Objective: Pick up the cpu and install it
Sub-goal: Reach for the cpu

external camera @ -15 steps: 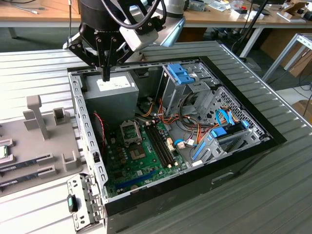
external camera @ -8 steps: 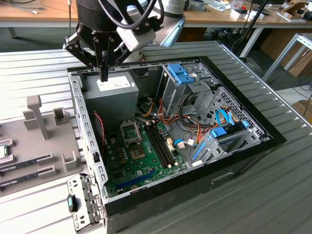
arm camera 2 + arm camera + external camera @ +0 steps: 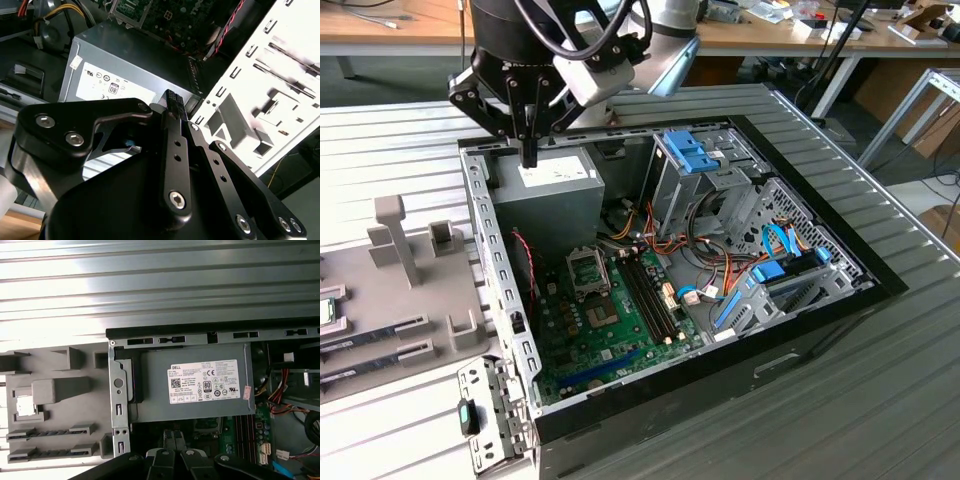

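The gripper (image 3: 528, 158) is held clenched and empty over the power supply (image 3: 545, 205), at eleven o'clock of the case (image 3: 740, 355); the cpu (image 3: 325, 312) is seated on the tray (image 3: 365, 285) at nine o'clock. Pick-up is judged unstarted; opening is called for

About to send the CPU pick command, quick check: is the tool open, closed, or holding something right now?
Tool: closed, nothing visible in its grip; it hangs over the power supply.
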`<state>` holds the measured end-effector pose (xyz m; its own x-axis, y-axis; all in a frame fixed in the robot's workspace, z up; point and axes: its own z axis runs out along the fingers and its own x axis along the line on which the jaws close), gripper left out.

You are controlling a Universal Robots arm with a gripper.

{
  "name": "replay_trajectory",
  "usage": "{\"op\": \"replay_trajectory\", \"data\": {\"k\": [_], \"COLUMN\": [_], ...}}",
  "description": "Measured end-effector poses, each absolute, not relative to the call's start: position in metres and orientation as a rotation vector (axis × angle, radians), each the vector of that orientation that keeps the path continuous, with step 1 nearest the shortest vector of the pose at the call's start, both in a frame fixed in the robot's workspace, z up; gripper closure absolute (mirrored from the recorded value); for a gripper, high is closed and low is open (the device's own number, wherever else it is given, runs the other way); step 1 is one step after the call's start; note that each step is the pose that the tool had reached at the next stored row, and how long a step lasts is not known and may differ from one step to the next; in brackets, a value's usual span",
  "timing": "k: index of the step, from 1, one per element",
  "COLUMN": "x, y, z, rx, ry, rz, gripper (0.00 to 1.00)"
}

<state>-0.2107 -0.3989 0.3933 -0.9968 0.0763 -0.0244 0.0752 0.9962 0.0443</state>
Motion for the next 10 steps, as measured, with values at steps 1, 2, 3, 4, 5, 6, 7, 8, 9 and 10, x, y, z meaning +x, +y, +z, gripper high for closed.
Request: {"op": "replay_trajectory", "data": {"k": [1,2,3,4,5,6,7,8,9,10], "x": [-0.2113,-0.2117,-0.2138,-0.2143,-0.2147,-0.2155,-0.2167,-0.2172,-0.2176,-0.2183], "y": [-0.3989,-0.3989,-0.3989,-0.3989,-0.3989,-0.3989,-0.399,-0.3989,-0.3989,-0.3989], "z": [0.3933,0.3933,0.3933,0.3933,0.3933,0.3933,0.3933,0.3933,0.3933,0.3933], "rx": [0.118,0.118,0.118,0.118,0.118,0.118,0.118,0.118,0.118,0.118], "ry": [3.112,3.112,3.112,3.112,3.113,3.113,3.112,3.112,3.112,3.112], "rz": [0.068,0.068,0.068,0.068,0.068,0.068,0.068,0.068,0.068,0.068], "gripper": [0.89,0.89,0.89,0.89,0.89,0.89,0.89,0.89,0.89,0.89]}}
